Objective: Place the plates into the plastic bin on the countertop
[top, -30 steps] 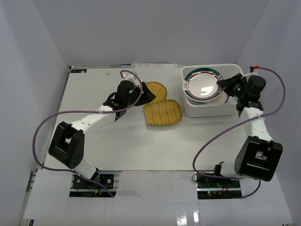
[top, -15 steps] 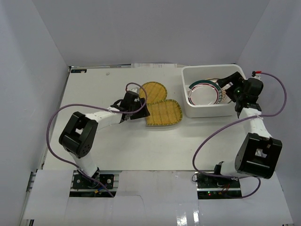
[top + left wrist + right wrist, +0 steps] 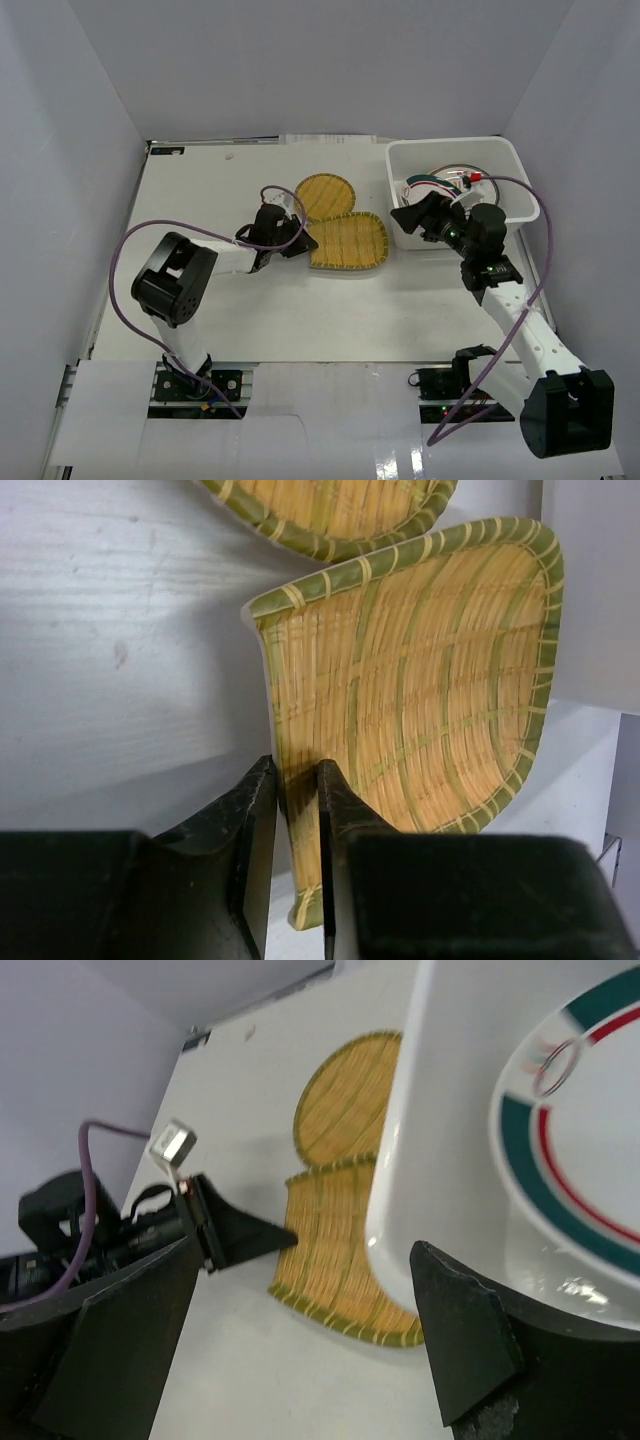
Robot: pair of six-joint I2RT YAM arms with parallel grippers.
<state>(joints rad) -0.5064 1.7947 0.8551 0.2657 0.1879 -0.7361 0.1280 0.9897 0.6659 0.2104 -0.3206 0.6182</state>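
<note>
Top external view: two woven plates on the surface (image 3: 200,200), both left of the plastic bin (image 3: 520,195). One is the round woven plate (image 3: 325,195), farther back. One is the squarish woven plate (image 3: 348,240), nearer. Their rims overlap or touch where they meet. No other plates on the surface.

Bin contents: two patterned plates show, one white with green and red bands on the rim, the other with a dark rim, behind to the right. A cable crosses above it. Cannot tell whether more plates lie under them.

Left gripper (image 3: 293,235) sits low at the left edge of the squarish plate. Left wrist view: the left gripper (image 3: 297,820) has its fingers (image 3: 255,820) drawn narrow, one on each side of the squarish woven plate (image 3: 420,680) rim, pinching it. Round woven plate (image 3: 330,510) lies just beyond, at the top of that view.

Right gripper (image 3: 405,215) hangs over the near left corner of the bin, pointing toward the woven plates. Right wrist view: the right gripper (image 3: 305,1248) is spread wide and holds nothing. The bin wall (image 3: 420,1140) runs between its fingers (image 3: 465,1340). Patterned plate (image 3: 580,1130) lies inside the bin to the right. Both woven plates, round (image 3: 345,1100) and squarish (image 3: 340,1250), lie outside it to the left, with the left gripper (image 3: 230,1235) at the squarish one's edge.
</note>
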